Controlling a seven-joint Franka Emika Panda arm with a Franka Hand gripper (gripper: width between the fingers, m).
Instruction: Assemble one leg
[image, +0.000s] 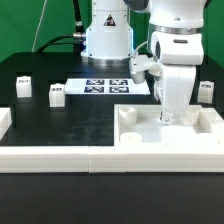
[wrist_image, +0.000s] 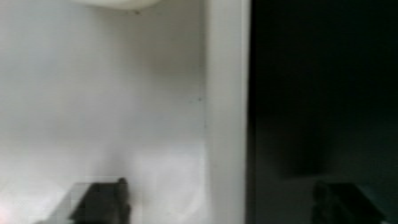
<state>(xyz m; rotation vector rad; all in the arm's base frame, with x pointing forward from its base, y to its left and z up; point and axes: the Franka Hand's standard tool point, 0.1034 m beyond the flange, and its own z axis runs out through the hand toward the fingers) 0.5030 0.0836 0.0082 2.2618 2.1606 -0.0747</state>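
Note:
Three small white legs with marker tags stand on the black table in the exterior view: one (image: 24, 88) at the far left, one (image: 57, 94) beside it, one (image: 207, 90) at the right behind the arm. My gripper (image: 170, 117) is lowered onto the large white tray (image: 140, 135). In the wrist view my gripper (wrist_image: 222, 203) is open. One dark fingertip (wrist_image: 98, 200) is over the tray's white surface (wrist_image: 107, 110), the other (wrist_image: 347, 203) over the black table. The jaws straddle the tray's edge and hold nothing. No leg shows in the wrist view.
The marker board (image: 108, 86) lies flat at the table's middle back. A long white L-shaped wall (image: 50, 155) runs along the front and left. The robot's base (image: 107, 40) stands behind. A round corner post (wrist_image: 118, 3) of the tray shows in the wrist view.

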